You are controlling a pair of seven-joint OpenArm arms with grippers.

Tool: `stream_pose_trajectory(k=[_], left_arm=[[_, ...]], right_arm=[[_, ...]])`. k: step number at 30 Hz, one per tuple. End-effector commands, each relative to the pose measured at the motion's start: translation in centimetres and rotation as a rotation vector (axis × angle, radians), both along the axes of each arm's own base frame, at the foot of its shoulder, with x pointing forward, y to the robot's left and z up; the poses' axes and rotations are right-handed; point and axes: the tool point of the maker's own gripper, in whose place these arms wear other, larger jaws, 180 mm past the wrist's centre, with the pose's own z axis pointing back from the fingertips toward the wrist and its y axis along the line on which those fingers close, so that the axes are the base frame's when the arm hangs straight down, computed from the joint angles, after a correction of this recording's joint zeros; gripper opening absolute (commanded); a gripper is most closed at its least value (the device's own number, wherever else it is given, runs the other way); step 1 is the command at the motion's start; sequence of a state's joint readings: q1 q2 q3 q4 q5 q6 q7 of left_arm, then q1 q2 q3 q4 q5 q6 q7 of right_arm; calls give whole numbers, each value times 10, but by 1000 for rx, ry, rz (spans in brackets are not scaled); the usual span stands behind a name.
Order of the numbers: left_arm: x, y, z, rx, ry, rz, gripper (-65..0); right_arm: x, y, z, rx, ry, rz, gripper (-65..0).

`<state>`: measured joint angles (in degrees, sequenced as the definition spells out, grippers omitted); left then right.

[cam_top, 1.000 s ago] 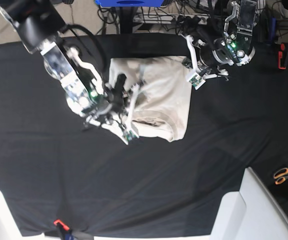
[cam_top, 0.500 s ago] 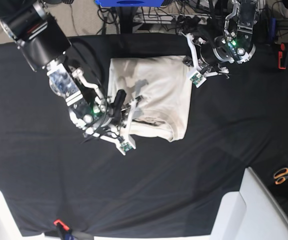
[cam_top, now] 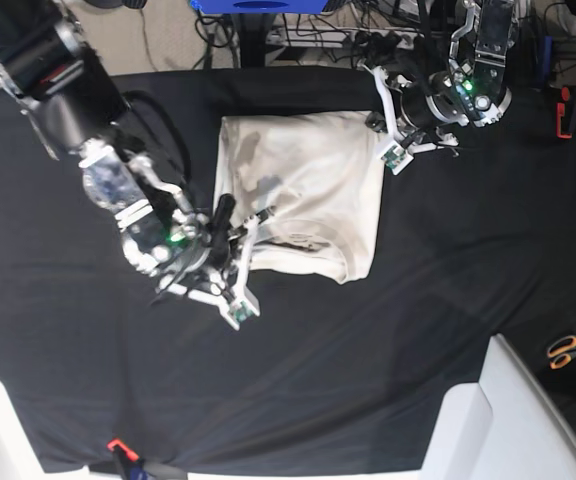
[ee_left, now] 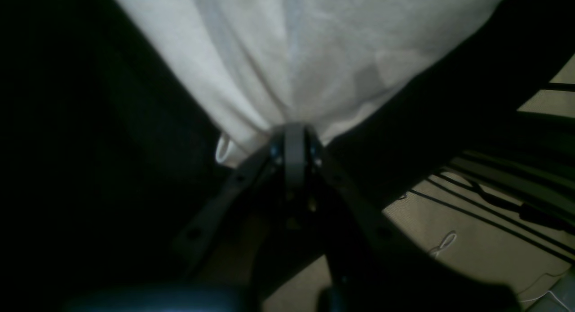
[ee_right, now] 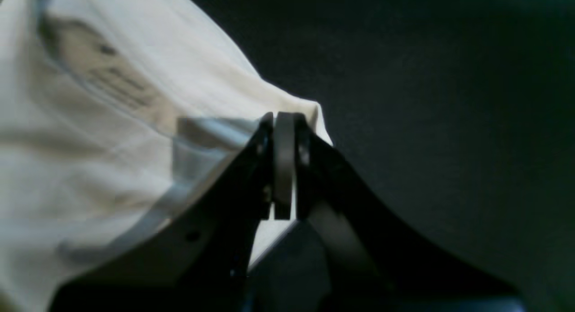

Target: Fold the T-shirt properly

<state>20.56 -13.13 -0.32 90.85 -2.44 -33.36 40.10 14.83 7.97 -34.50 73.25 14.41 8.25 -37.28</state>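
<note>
The cream T-shirt (cam_top: 313, 190) lies partly folded on the black table cloth (cam_top: 448, 290) in the upper middle of the base view. My left gripper (cam_top: 380, 128) is shut on the shirt's far right corner; in the left wrist view the cloth (ee_left: 296, 47) gathers into its closed fingertips (ee_left: 294, 129). My right gripper (cam_top: 246, 226) is shut on the shirt's near left edge. In the right wrist view the cloth (ee_right: 90, 137) peaks at its closed fingertips (ee_right: 283, 119), and the dark neck label (ee_right: 119, 85) shows.
Orange-handled scissors (cam_top: 569, 350) lie at the right edge. A white bin (cam_top: 513, 420) stands at the lower right. A red object (cam_top: 565, 110) sits at the far right. Cables (ee_left: 476, 199) run on the floor past the table's far edge.
The right-wrist arm has drawn back down and to the left, from farther up the shirt's left side to its near left edge. The left-wrist arm has barely moved.
</note>
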Motion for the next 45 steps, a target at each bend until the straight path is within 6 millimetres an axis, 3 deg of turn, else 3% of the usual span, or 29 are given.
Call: stream_pose_trajectory(k=[1,5,11,17,26,31,37,40,42,45], left_arm=[[-5,7,3,41,4,-10,-650],[9,0,29,37,-81,-37,-650],[44,6,60,43,-205,10,-650],[68,9,52,41,-205,28,-650],[56,20,22,50,-112,53,-650],[49,23,11,53,-73,63,-650],[43,28,-2,55,-30,78,-650],[41,31,-8,60,-11,84,-650],[43,32,-6,62,-19,82,-650],[53,29,15,51,-88,77,-650]], right_arm=[[7,6,26,29,-57,9,-648],[-32,14,43,38,-35,52,-648],[-77,23,15,55,78,54,-648],[-81,32,10,85,92,48,-648],[-95,45,-15,112,154,27,-648],[-105,26,-40,76,188,9,-648],[-108,-4,-47,59,200,-59,-648],[-108,-9,-47,59,201,-76,-648],[-108,-11,-48,57,202,-81,-648],[-110,-15,-39,59,175,-73,-648]])
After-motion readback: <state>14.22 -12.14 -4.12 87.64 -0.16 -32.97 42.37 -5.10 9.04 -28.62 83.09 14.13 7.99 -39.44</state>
